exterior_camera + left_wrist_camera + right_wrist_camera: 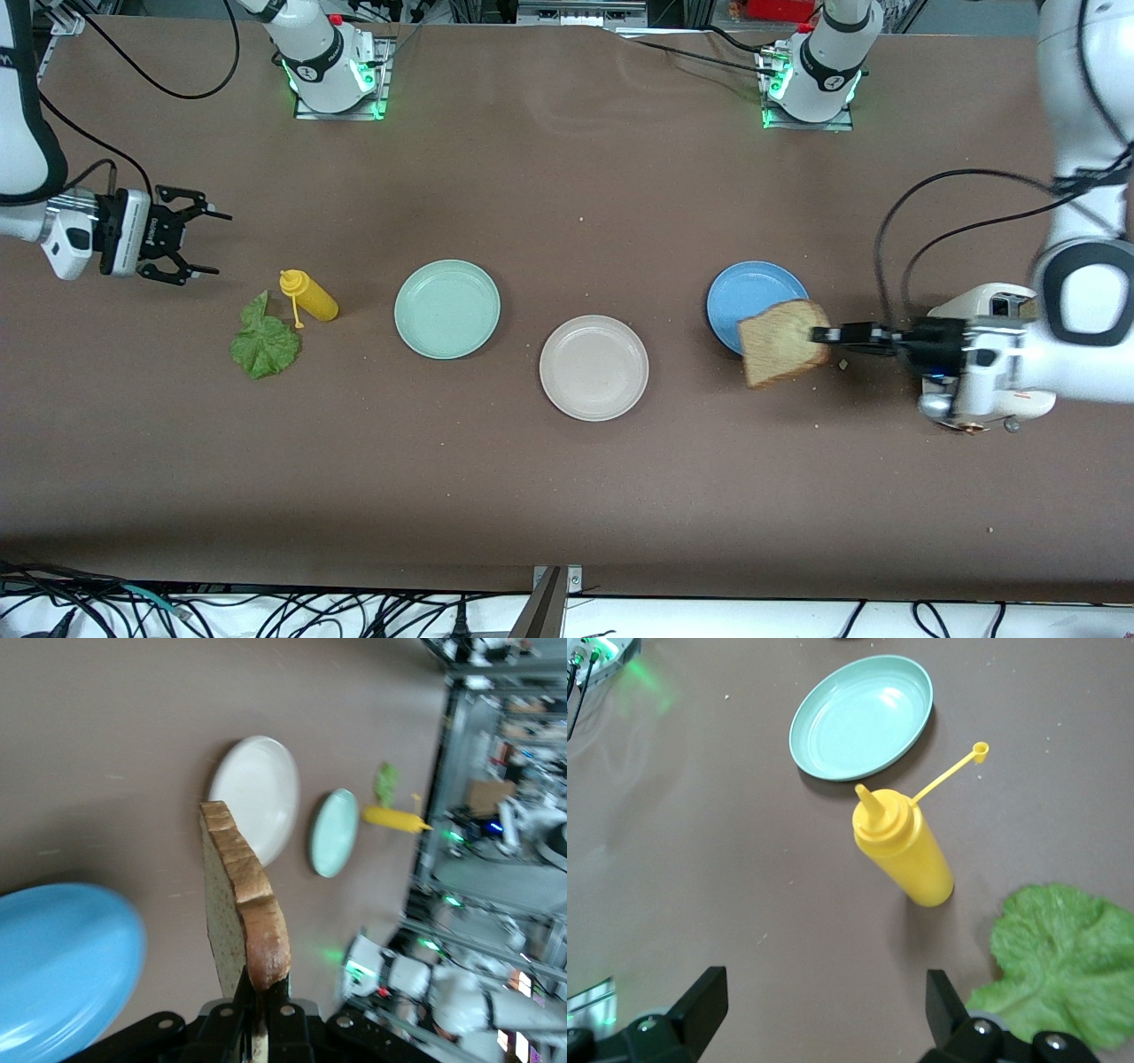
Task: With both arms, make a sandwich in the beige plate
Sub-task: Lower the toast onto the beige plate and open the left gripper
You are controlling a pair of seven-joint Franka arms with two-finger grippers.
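Note:
My left gripper [819, 335] is shut on a slice of tan, brown-crusted bread [784, 344], held on edge in the air over the rim of the blue plate [749, 288]. In the left wrist view the slice [239, 904] rises from the jaws of the left gripper [263, 992]. The beige plate [594, 368] lies bare mid-table, also in the left wrist view [257, 797]. A green lettuce leaf [264, 341] lies flat toward the right arm's end. My right gripper [217, 243] hangs open and holds nothing, over the table beside the leaf [1063, 957].
A yellow squeeze bottle [310, 299] stands upright next to the lettuce, cap dangling. A mint-green plate [447, 308] sits between the bottle and the beige plate. A white appliance [988, 306] stands partly hidden under the left arm.

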